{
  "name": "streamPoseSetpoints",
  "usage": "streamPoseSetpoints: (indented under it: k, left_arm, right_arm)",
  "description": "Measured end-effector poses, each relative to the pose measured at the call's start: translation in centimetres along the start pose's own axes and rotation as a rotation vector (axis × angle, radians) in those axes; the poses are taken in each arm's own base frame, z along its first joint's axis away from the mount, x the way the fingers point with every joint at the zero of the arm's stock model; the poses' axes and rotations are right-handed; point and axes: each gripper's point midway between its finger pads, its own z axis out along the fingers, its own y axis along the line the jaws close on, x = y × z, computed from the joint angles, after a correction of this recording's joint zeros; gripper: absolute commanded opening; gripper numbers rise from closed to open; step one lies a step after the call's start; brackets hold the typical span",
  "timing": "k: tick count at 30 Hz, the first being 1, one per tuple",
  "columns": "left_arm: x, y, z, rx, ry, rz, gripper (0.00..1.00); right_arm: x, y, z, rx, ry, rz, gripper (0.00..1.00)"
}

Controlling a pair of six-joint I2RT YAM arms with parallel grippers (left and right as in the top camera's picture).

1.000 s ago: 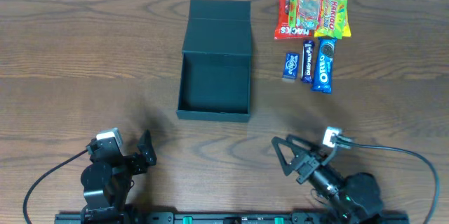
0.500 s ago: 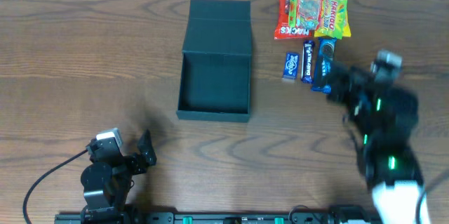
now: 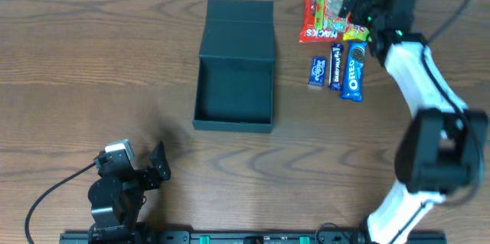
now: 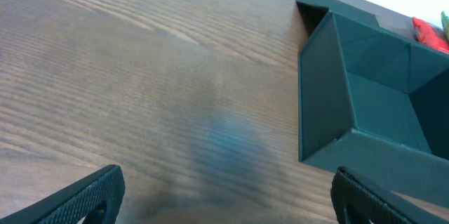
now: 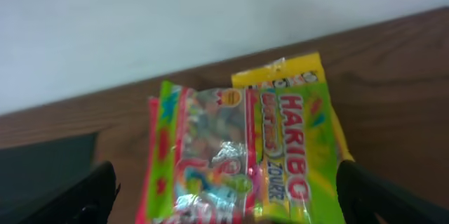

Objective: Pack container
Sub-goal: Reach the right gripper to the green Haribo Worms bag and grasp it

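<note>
1. Bring the right pincer (image 5: 226, 199), fingers spread wide above the sweets, down on one bag only. Mind the yellow Haribo bag (image 5: 298, 147) touching the clear gummy bag (image 5: 203, 154) at its 9 o'clock.
2. Close gently. Expect slippery, crinkly film, so bite well in from the edge.
3. Lift clear, carry toward 8 o'clock, and release low inside the box, away from its walls.
4. Leave the left pincer (image 4: 224, 196), parked with fingers apart at the box's 7 o'clock, out of the path.
5. Note the container (image 3: 233, 95) near the middle of the desk (image 3: 92, 60): dark teal-green, matte, rectangular, open and seemingly empty, with its flap lid (image 3: 239, 26) laid back at 12 o'clock.
</note>
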Motion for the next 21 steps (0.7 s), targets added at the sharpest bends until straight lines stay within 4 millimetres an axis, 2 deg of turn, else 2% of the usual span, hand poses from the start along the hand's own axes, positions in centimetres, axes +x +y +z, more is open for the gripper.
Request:
streamPoseSetpoints:
  k: [5,9,12,15,16,19,21]
  left_arm:
    - [0.0,0.0,0.0,0.0,0.0,0.0,0.95]
    - [0.0,0.0,0.0,0.0,0.0,0.0,0.95]
    - [0.0,0.0,0.0,0.0,0.0,0.0,0.95]
    - [0.0,0.0,0.0,0.0,0.0,0.0,0.95]
    - [0.0,0.0,0.0,0.0,0.0,0.0,0.95]
    - [0.0,0.0,0.0,0.0,0.0,0.0,0.95]
    - [0.0,0.0,0.0,0.0,0.0,0.0,0.95]
  right_arm:
    - [1.6,-1.1,5.3,0.042,0.034,-0.008,0.96]
    - [3.9,-2.2,7.8,0.08,0.072,-0.016,0.94]
    - [6.1,-3.1,8.9,0.109,0.118,-0.019,0.93]
    - [7.4,-3.6,9.4,0.127,0.143,-0.023,0.89]
    - [7.5,-3.7,9.5,0.131,0.144,-0.024,0.86]
    - [7.1,-3.8,9.6,0.139,0.137,-0.03,0.67]
    - [7.2,-3.9,9.6,0.143,0.141,-0.034,0.4]
